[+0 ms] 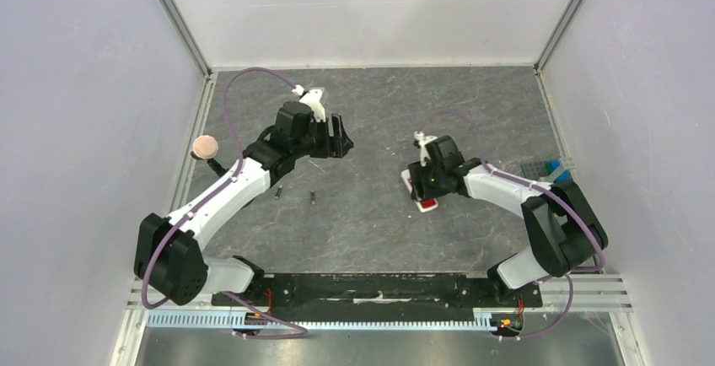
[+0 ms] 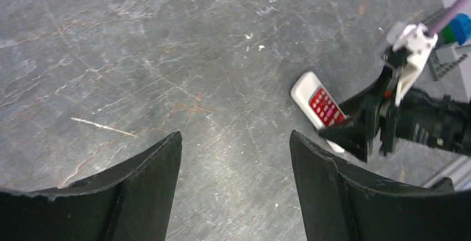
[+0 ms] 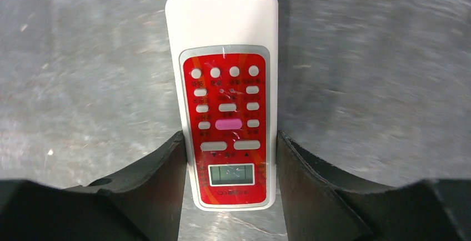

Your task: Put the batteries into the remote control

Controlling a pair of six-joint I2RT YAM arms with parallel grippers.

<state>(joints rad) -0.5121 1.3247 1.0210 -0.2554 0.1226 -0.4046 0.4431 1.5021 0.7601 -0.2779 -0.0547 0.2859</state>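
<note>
Right of centre on the table (image 1: 371, 113), the remote (image 3: 229, 96) lies face up, long axis slanting, display end toward the near edge, right jaws clamped on its long sides. Left jaws stand apart. Both batteries (image 1: 277, 191) lie left of centre.

The dark grey, veined table (image 1: 371, 239) carries two batteries (image 1: 277, 191) lying close together left of centre. The remote control (image 1: 428, 205) lies face up, well apart, to the right.
</note>
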